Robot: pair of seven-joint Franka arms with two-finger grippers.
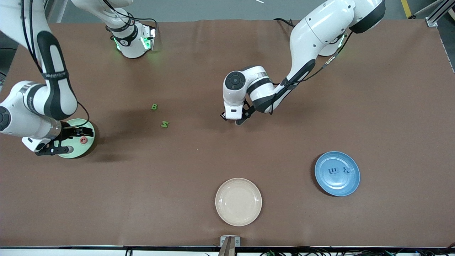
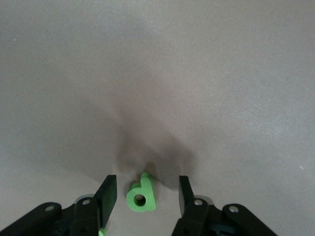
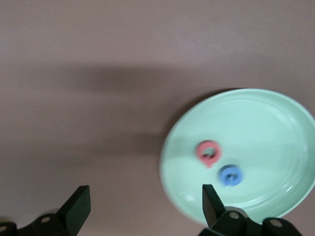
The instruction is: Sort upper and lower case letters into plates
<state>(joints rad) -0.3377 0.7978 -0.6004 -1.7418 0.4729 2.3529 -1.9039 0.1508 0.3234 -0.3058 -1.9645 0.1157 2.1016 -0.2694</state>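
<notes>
My left gripper point(image 1: 233, 120) is low over the middle of the table, open. In the left wrist view its fingers straddle a green lower-case letter point(image 2: 141, 195) lying flat between them, untouched; my left gripper point(image 2: 146, 191) hides it in the front view. A scrap of another green letter point(image 2: 102, 232) shows by one finger. My right gripper point(image 1: 65, 142) is open and empty over the edge of the pale green plate point(image 1: 78, 151), which holds a red letter point(image 1: 83, 140) point(image 3: 208, 152) and a blue letter point(image 3: 230, 175). The blue plate point(image 1: 352, 185) holds two blue letters point(image 1: 339, 170).
A green B point(image 1: 154, 106) and a green M point(image 1: 164, 124) lie on the brown table between the two grippers. A cream-beige plate point(image 1: 238, 201) stands bare near the front camera's edge of the table, beside the blue plate.
</notes>
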